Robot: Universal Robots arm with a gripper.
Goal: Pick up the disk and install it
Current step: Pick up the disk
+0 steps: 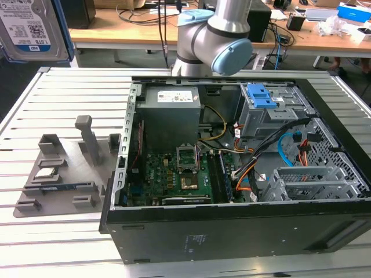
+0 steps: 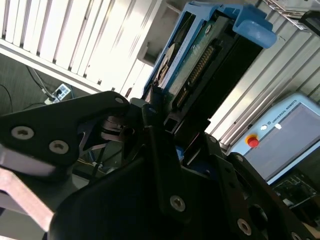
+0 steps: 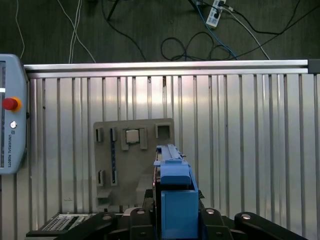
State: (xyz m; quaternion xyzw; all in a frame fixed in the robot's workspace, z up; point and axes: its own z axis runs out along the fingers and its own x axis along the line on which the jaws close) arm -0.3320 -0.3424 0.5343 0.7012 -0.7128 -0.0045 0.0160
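Aloft, the claw (image 2: 172, 125) pinches the disk (image 2: 200, 65) edge-on, pointing down over the slatted table (image 3: 240, 125).

The computer case (image 1: 232, 231) stands on the slatted table (image 1: 58, 87). The holder tray (image 1: 64, 168) lies beside it, on the exterior view's left, with a chip (image 1: 46, 172) in one pocket. The robot arm (image 1: 214, 35) rises behind the case. The disk (image 3: 174, 185) sits in the gripper (image 3: 176, 215), above the table.

Ribbed bare aluminium with a dull sheen for the table (image 1: 58, 87); matt grey plastic for the fixture tray (image 1: 69, 174). Smooth blue plastic framing the disk (image 1: 29, 29), silvery metal and a white paper label on its face. Matt black painted sheet metal on the computer case (image 1: 232, 237), bare grey steel inside.
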